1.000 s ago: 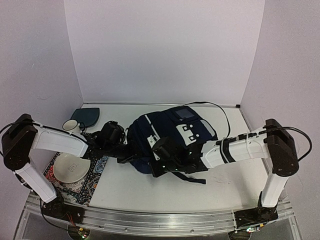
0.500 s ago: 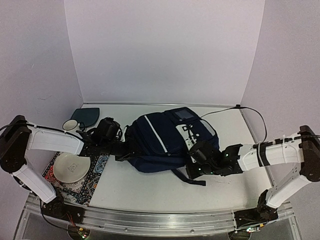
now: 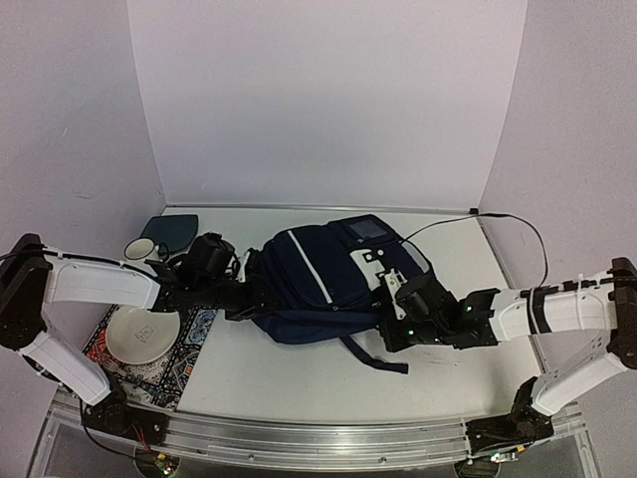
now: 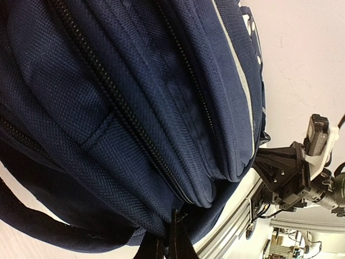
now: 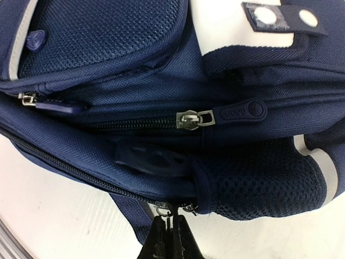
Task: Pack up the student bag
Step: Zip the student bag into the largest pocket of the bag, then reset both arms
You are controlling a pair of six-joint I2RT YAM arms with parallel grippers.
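While the student bag (image 3: 318,284) is gripped by the left fingers (image 4: 178,245), the zipper pull (image 5: 165,210) pinched in the right fingers (image 5: 156,240) should be drawn straight along its track.

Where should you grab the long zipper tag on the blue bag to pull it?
Probably by the rounded free end of the rubbery tab. It lies flat on the student bag and points right, away from its metal slider. So come in from the right in the right wrist view and pinch across its two thin edges. Those edges stand out from the cloth, while its flat back rests against it.
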